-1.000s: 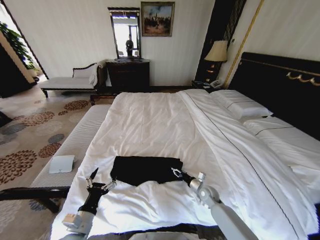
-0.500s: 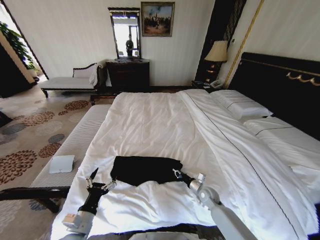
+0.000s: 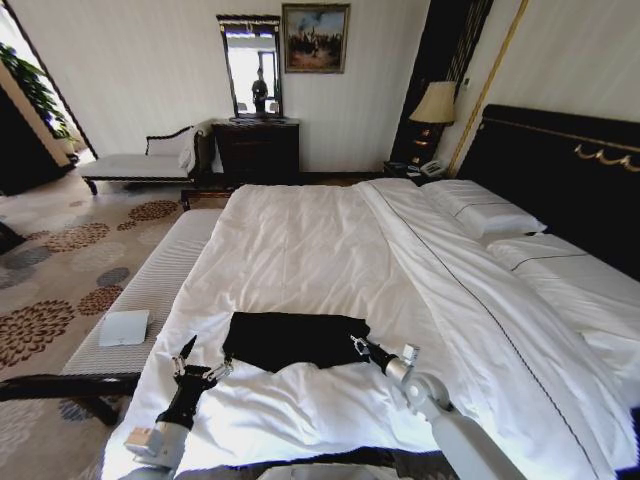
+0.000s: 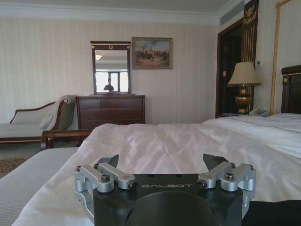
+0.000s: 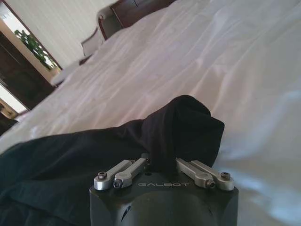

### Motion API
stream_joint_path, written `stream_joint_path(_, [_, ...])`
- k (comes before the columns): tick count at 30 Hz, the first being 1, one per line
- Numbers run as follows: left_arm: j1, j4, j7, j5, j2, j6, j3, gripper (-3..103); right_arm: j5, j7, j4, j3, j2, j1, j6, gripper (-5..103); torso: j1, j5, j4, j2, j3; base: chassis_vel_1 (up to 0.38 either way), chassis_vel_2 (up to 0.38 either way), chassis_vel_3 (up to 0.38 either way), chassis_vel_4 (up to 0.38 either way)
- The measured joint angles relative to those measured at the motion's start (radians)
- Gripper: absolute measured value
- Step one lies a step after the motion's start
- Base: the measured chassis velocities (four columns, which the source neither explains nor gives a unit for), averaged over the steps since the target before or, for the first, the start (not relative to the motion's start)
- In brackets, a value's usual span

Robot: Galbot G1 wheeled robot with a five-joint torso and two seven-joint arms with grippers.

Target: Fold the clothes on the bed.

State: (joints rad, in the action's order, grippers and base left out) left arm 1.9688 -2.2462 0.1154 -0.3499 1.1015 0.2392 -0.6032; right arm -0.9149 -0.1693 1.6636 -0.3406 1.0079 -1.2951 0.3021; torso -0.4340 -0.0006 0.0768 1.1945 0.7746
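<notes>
The black clothes lie bunched in a flat heap on the near part of the white bed. My right gripper is at the heap's right edge, shut on a raised fold of the black cloth; in the right wrist view the fold hides the tips of the right gripper. My left gripper rests low at the bed's near left corner, just left of the clothes and apart from them. The left wrist view shows the left gripper open and holding nothing, with a strip of the black cloth beside it.
A pale ribbed bench runs along the bed's left side, with a flat white item on it. Pillows and the dark headboard are at the right. A chaise, dresser and lamp stand by the far wall.
My right gripper has shifted a little to the right, drawing the clothes' right edge with it. The left arm has stayed where it was.
</notes>
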Motion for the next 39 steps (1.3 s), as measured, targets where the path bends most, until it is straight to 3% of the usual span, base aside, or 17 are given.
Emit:
stream_joint_path(19, [0.000, 0.000, 0.000, 0.000, 0.000, 0.000, 0.000, 100, 0.015, -0.003, -0.010, -0.153, -0.223, -0.054, 0.002, 7, 0.000, 0.0001, 0.0001, 0.000, 0.000, 0.000, 0.000, 0.000, 0.000])
stream_joint_path(23, [0.000, 0.000, 0.000, 0.000, 0.000, 0.000, 0.000, 100, 0.038, -0.011, -0.046, -0.164, -0.271, -0.040, -0.004, 7, 0.000, 0.0002, 0.0001, 0.000, 0.000, 0.000, 0.000, 0.000, 0.000])
stream_joint_path(26, [0.000, 0.000, 0.000, 0.000, 0.000, 0.000, 0.000, 100, 0.128, -0.024, -0.106, -0.164, -0.310, -0.016, -0.022, 7, 0.000, 0.0000, 0.0000, 0.000, 0.000, 0.000, 0.000, 0.000, 0.000])
stream_joint_path(31, [0.000, 0.000, 0.000, 0.000, 0.000, 0.000, 0.000, 100, 0.171, -0.026, -0.167, -0.151, -0.318, 0.009, -0.031, 7, 0.000, 0.0002, 0.0002, 0.000, 0.000, 0.000, 0.000, 0.000, 0.000])
stream_joint_path(39, [0.000, 0.000, 0.000, 0.000, 0.000, 0.000, 0.000, 100, 0.065, 0.015, -0.024, -0.152, -0.259, 0.006, 0.016, 7, 0.000, -0.0003, -0.0001, 0.000, 0.000, 0.000, 0.000, 0.000, 0.000])
